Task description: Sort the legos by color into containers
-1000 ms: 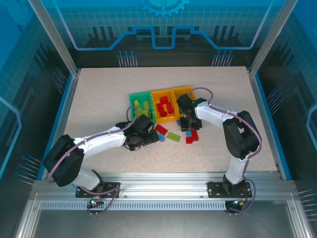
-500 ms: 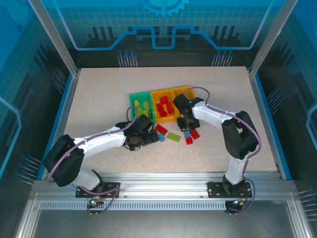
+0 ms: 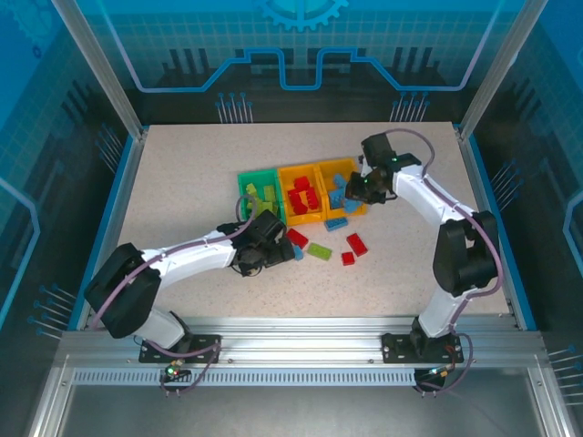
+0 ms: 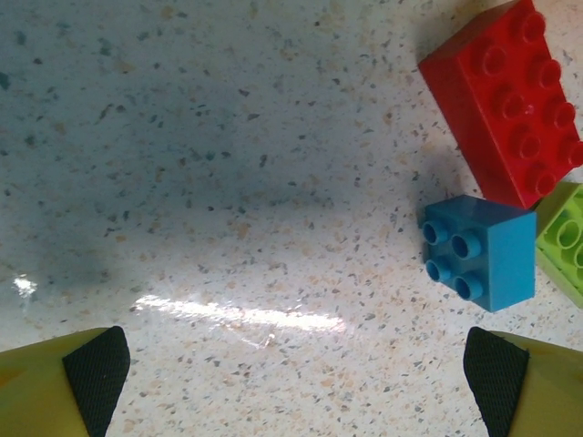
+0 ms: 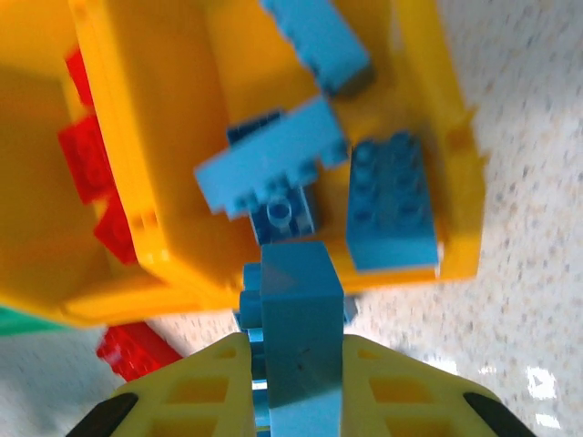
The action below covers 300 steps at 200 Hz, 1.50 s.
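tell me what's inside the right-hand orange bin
The bin holds blue legos, at least four: one flat with studs up, others tilted and overlapping. The floor under them is only partly covered, and the blue brick clamped in the right gripper hides part of the near rim.

1. Tabletop [image 3: 182,182]: pale beige with a fine stone speckle and a slight sheen. It fills the middle of my overhead feed.
2. Blue edge strips [image 3: 114,205]: I count one down each side of the tabletop.
3. Aluminium posts [image 3: 96,64]: two, slanting up from the rear corners.
4. Rear panel [image 3: 301,45]: translucent blue, with grid lines and a gear emblem at top centre.
5. Aluminium rail [image 3: 301,332]: runs across the near edge, with a slotted strip below it.
6. Light: from overhead. My left wrist feed shows a bright glare streak [image 4: 241,316] on the tabletop and a soft grey shadow [image 4: 137,109] beyond it.
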Each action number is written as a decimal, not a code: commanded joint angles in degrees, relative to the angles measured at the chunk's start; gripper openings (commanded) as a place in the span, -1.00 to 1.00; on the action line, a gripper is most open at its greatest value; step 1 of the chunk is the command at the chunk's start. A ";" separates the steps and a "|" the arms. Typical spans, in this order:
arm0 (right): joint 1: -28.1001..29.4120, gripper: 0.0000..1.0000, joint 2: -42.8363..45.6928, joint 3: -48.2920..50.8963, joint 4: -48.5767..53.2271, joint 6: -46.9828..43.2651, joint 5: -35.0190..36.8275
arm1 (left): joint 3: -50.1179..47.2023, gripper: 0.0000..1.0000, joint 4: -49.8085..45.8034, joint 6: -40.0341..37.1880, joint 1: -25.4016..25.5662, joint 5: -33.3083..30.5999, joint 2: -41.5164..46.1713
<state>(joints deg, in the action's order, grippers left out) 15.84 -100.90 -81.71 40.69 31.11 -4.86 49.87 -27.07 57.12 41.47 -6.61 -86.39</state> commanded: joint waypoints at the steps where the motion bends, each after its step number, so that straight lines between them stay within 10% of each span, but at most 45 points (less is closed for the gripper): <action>1: -0.95 -0.56 -4.22 -4.76 -2.57 0.48 -4.41 | 3.23 0.97 0.32 1.02 0.91 0.78 -1.86; 88: -3.56 -0.17 -16.31 -19.96 1.00 0.33 -5.51 | 9.53 0.86 0.72 1.76 2.17 2.35 -8.63; 119: -4.05 0.55 -14.20 -17.43 -0.61 0.97 -8.21 | 12.01 0.85 0.70 2.29 2.49 2.76 -11.10; 300: -11.77 0.63 14.25 10.53 -1.42 -4.56 -2.74 | 19.48 -0.31 -2.99 2.11 3.23 3.64 -20.12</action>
<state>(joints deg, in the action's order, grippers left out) 5.65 -90.15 -72.62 39.05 28.34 -7.92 68.14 -28.21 58.54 44.31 -3.55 -105.97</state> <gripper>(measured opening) 0.815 0.391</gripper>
